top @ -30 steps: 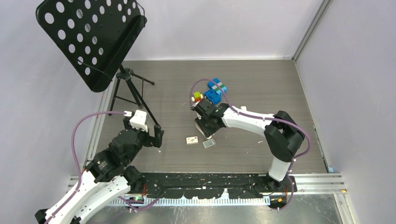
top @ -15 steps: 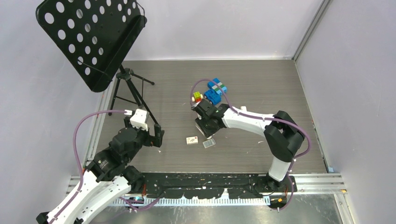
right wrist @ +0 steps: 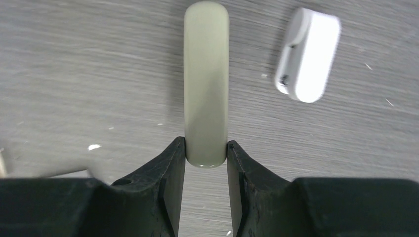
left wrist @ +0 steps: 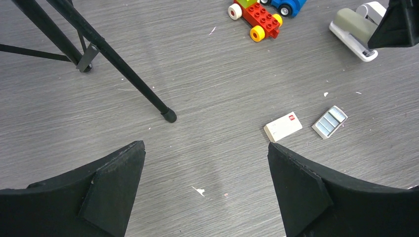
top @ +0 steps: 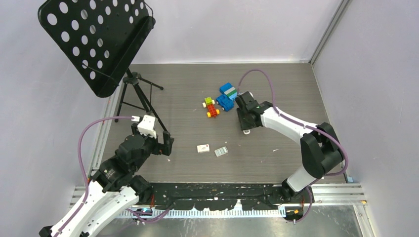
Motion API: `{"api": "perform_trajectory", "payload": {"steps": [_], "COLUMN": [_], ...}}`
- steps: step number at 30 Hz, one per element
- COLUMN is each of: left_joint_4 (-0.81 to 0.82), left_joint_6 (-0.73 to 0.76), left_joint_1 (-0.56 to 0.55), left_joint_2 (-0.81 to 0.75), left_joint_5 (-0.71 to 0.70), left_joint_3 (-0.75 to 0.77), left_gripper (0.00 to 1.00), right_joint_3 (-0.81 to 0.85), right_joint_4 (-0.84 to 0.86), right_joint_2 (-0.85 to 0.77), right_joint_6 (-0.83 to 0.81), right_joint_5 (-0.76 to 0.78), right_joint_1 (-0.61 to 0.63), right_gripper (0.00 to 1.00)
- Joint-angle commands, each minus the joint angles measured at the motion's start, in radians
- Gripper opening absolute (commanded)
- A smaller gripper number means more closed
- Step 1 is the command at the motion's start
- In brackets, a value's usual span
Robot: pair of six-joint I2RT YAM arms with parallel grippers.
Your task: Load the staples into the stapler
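Observation:
My right gripper (right wrist: 206, 148) is shut on the near end of the stapler (right wrist: 206, 79), white with a grey-beige top. The stapler reaches straight out from the jaws, low over the table. In the top view this gripper (top: 245, 122) is right of centre, with the stapler's white end (top: 246, 131) showing below it. The stapler (left wrist: 352, 30) also shows in the left wrist view. The staples (top: 221, 151), a small silvery strip, lie on the table near the front, also in the left wrist view (left wrist: 329, 122). My left gripper (left wrist: 206, 153) is open and empty, left of them.
A whitish box with a pinkish label (top: 203, 148) lies just left of the staples. A small white claw-shaped piece (right wrist: 309, 54) lies right of the stapler. A red-green toy car (top: 211, 106) and a blue one (top: 227, 96) sit behind. A music stand's tripod (top: 141, 98) stands at left.
My right gripper has carried the stapler away from the staples, to the right and farther back, beside the blue toy car. The left arm has barely moved.

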Motion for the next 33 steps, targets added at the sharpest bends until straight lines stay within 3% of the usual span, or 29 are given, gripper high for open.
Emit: {"api": "perform_trajectory", "payload": {"steps": [1, 10, 13, 18, 25, 33], "left_joint_4": [0.039, 0.037, 0.038, 0.044, 0.051, 0.054], "left_joint_6": [0.001, 0.011, 0.014, 0.013, 0.017, 0.04], "left_joint_1": [0.01, 0.022, 0.037, 0.06, 0.089, 0.09], "left_joint_2": [0.006, 0.014, 0.013, 0.004, -0.025, -0.123], "left_joint_5": [0.015, 0.006, 0.006, 0.019, 0.009, -0.093], "left_joint_3": [0.0, -0.001, 0.0, -0.003, -0.005, 0.005], "left_gripper": [0.97, 0.97, 0.97, 0.97, 0.97, 0.98], "right_joint_3": [-0.039, -0.061, -0.05, -0.036, -0.085, -0.118], "right_joint_4": [0.061, 0.178, 0.195, 0.196, 0.183, 0.058], "right_joint_2": [-0.049, 0.004, 0.025, -0.006, -0.258, -0.683], "right_joint_6": [0.053, 0.081, 0.082, 0.088, 0.097, 0.073], "right_joint_5": [0.058, 0.071, 0.059, 0.008, 0.027, 0.27], "right_joint_1": [-0.076, -0.154, -0.16, -0.16, -0.16, -0.16], "right_gripper": [0.04, 0.06, 0.15, 0.4, 0.63, 0.78]}}
